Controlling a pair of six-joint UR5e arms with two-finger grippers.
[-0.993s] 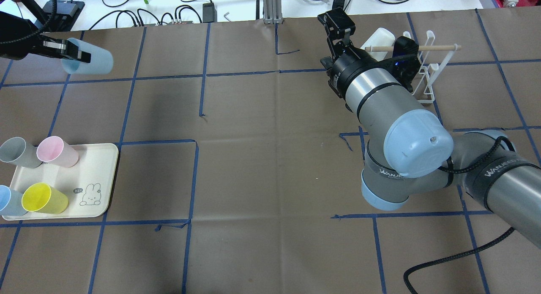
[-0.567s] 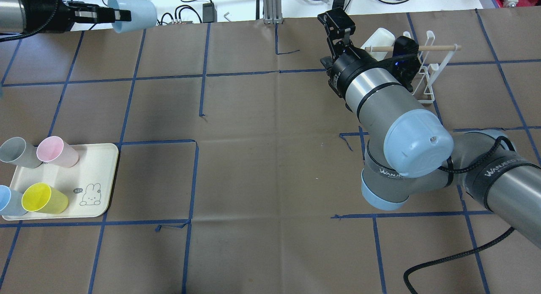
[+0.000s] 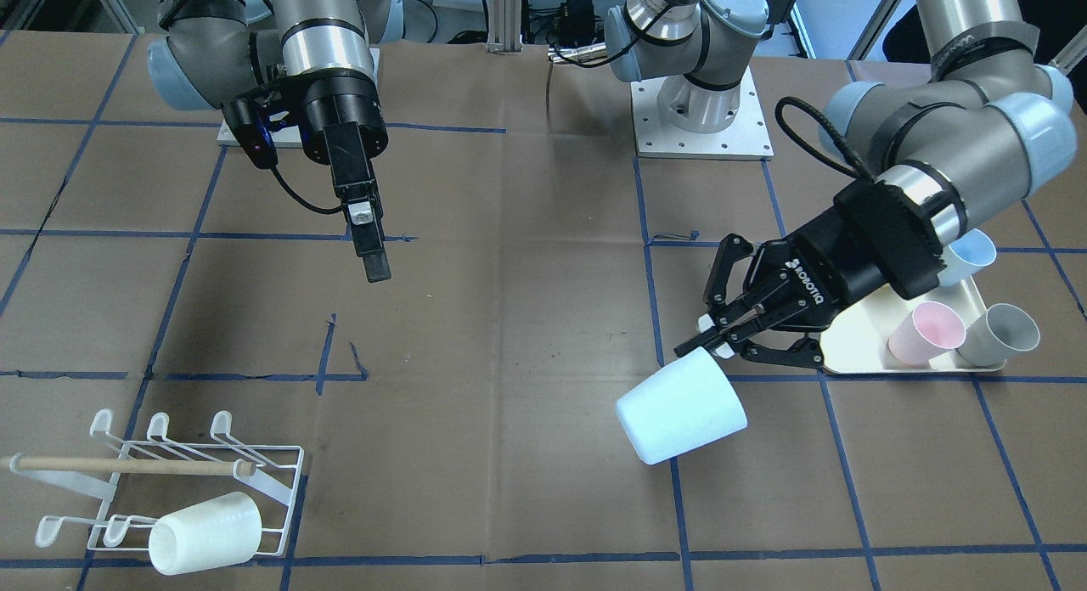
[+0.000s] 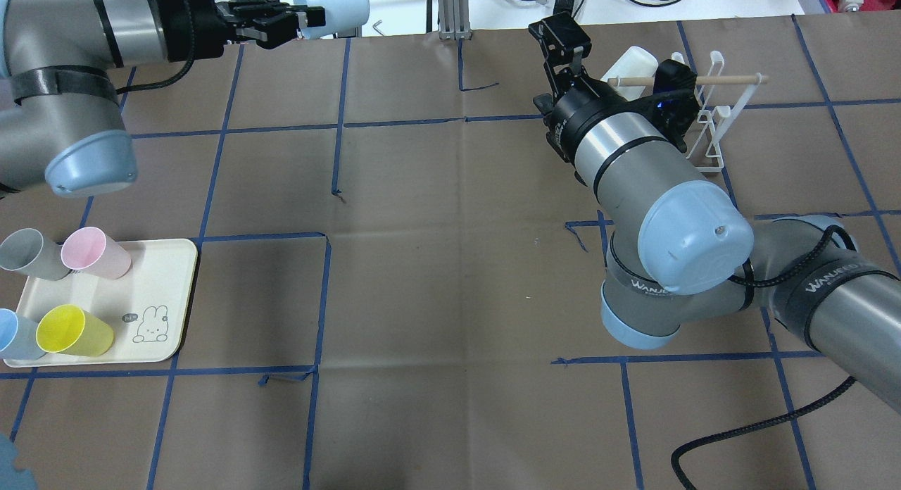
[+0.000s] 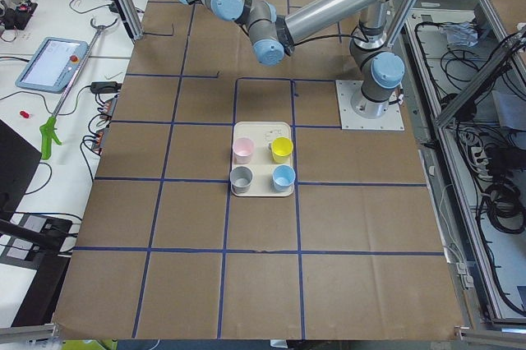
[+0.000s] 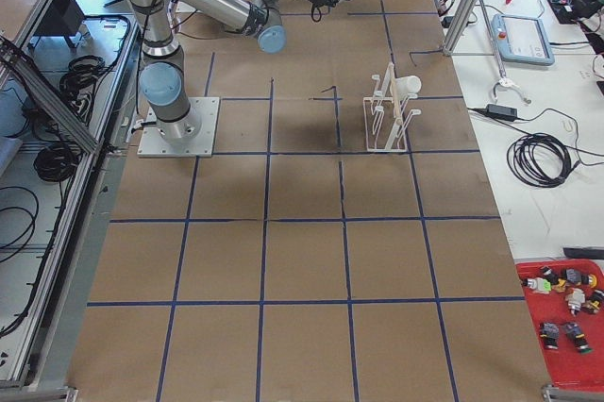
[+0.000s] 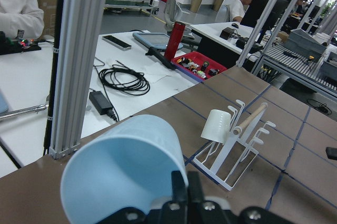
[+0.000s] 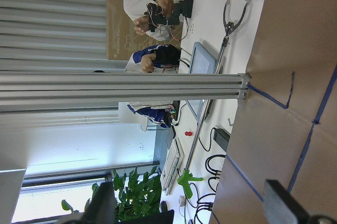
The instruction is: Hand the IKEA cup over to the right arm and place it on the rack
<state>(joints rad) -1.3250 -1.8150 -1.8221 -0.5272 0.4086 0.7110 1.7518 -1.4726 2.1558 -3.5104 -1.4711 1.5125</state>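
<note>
IKEA cup (image 3: pixel 682 407), pale blue. Front view: tipped on its side, rim pinched by the left gripper (image 3: pixel 698 346), well apart from the rack (image 3: pixel 195 468). Overhead view: right gripper (image 4: pixel 561 43) near the rack, fingers spread, holding nothing. Left wrist view: 1 white cup (image 7: pixel 220 125), apparently hung on the rack.

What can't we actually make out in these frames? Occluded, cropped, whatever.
- Overhead: the held blue cup is cut off by the top edge.
- Overhead: the right arm hides much of the rack.
- Front-facing: the left arm hides the yellow cup.
- Front-facing: the right gripper is seen edge-on, so its finger gap doesn't show.
</note>
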